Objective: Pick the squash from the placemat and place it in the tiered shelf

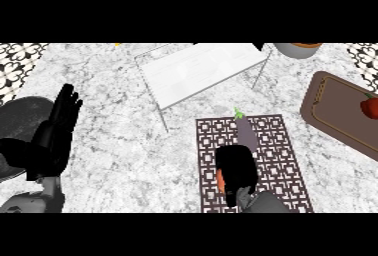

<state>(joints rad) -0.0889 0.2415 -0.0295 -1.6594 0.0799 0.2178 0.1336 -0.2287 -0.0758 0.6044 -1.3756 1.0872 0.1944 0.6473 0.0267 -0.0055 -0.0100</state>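
The eggplant [244, 131] is a long grey-purple piece with a green stem. It lies lengthwise on the far half of the patterned placemat [277, 160]. My right hand [236, 170] is over the mat's middle, covering the eggplant's near end. A thin orange sliver [220, 181] of the squash shows at this hand's left edge. The tiered shelf [199, 70], white with thin metal legs, stands just beyond the mat at the top centre. My left hand [63, 122] rests open at the left, fingers up.
A brown cutting board [336, 112] holding a red pepper [370, 106] lies at the right edge. A pot [299, 49] stands behind the shelf at the top right. A dark round pan [21, 120] sits at the left beside my left hand.
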